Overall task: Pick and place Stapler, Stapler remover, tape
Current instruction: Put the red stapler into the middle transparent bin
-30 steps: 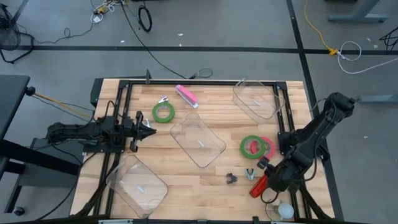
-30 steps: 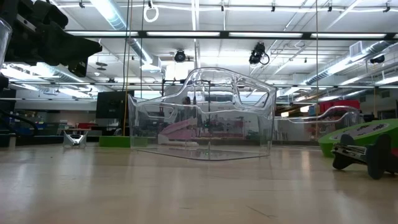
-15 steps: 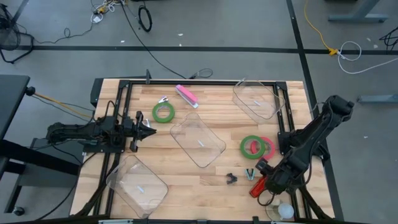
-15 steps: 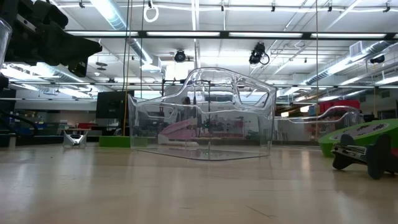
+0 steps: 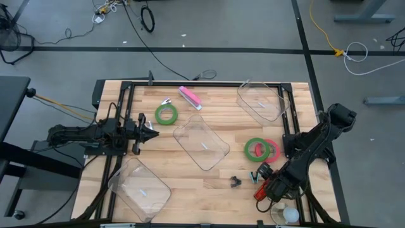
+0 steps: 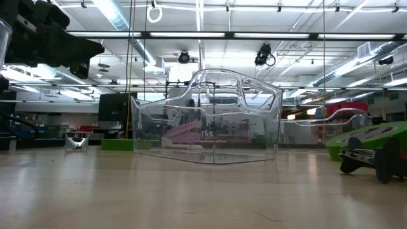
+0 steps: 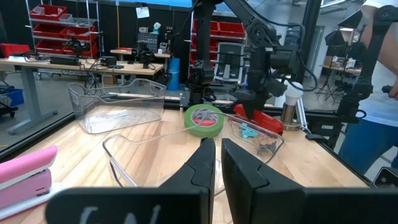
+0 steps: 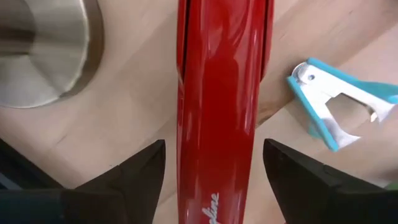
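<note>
On the pale wooden table, the right gripper hangs spread wide astride the glossy red stapler, gripping nothing; the small teal staple remover lies beside it. The left gripper waits closed, empty.

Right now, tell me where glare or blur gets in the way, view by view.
High view: even light, nothing washed out. Low view: bright ceiling lights shine through the clear bin, and the dark thing at the right edge is soft. Right wrist view: a long highlight runs down the red stapler; its fingers are blurred. Left wrist view: its fingers and the pink stapler are blurred.
</note>
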